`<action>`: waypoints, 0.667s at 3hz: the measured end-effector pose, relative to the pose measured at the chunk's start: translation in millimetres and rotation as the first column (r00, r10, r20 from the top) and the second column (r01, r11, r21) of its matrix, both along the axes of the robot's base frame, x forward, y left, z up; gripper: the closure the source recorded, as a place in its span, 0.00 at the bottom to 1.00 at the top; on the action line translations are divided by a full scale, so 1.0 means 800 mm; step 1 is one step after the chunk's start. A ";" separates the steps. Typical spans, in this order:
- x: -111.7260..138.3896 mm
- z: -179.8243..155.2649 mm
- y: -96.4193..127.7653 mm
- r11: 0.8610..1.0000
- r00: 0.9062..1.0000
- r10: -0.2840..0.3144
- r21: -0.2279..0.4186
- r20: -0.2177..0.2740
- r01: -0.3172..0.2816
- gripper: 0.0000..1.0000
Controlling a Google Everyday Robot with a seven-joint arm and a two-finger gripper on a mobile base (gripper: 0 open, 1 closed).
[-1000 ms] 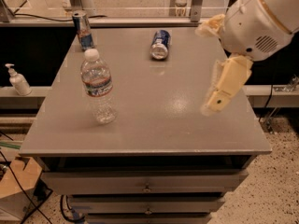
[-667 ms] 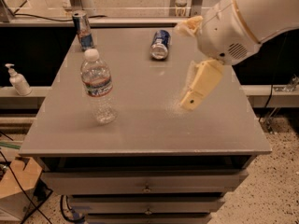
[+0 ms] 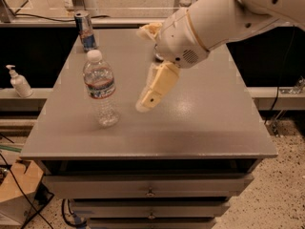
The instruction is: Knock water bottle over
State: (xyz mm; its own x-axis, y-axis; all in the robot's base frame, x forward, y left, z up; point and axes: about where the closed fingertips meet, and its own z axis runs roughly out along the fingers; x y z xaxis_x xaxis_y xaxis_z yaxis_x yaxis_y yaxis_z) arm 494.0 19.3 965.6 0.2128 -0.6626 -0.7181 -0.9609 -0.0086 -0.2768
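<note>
The water bottle [image 3: 100, 88] stands upright on the left part of the grey table [image 3: 190, 123]. It is clear ribbed plastic with a white cap and a red-white-blue label band. My gripper [image 3: 151, 93] hangs from the white arm above the table's middle, just right of the bottle, at about the height of the label. A small gap separates it from the bottle. Its cream-coloured fingers [image 3: 159, 85] point down and to the left.
A blue-and-silver can [image 3: 86, 31] stands upright at the table's far left corner. A white pump dispenser bottle [image 3: 18, 82] sits on a lower shelf at the left. Drawers run below the table's front edge. Cables and a cardboard box lie on the floor at lower left.
My arm and gripper have moved left across the table towards the water bottle and now hide the lying can seen earlier. The bottle has not moved.
</note>
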 end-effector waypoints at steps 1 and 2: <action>0.011 -0.024 0.037 0.998 0.998 0.054 0.017 -0.038 -0.054 0.00; 0.017 -0.046 0.062 0.995 0.992 0.091 0.039 -0.083 -0.088 0.00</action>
State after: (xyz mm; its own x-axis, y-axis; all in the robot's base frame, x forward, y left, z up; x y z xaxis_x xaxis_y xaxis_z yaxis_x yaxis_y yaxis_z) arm 507.4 69.2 928.7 0.2076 -0.6178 -0.7585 -0.9767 -0.0879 -0.1957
